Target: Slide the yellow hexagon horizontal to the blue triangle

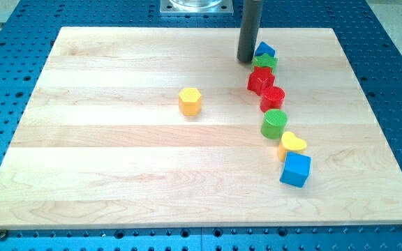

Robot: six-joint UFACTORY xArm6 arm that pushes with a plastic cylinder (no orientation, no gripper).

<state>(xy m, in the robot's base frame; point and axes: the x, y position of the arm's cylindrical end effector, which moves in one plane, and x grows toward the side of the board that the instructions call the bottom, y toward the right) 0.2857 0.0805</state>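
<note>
The yellow hexagon point(190, 101) lies alone near the middle of the wooden board point(117, 174). The blue triangle point(264, 50) sits near the view's top, right of centre, at the head of a line of blocks. My tip point(246, 61) rests on the board just left of the blue triangle and the green block point(264, 63) under it, close to or touching them. The tip is well up and to the right of the yellow hexagon.
Below the blue triangle a curved line of blocks runs down: a green star-like block, a red star point(260, 80), a red cylinder point(273, 98), a green cylinder point(274, 124), a yellow heart point(292, 144), a blue cube point(296, 169). Blue perforated table surrounds the board.
</note>
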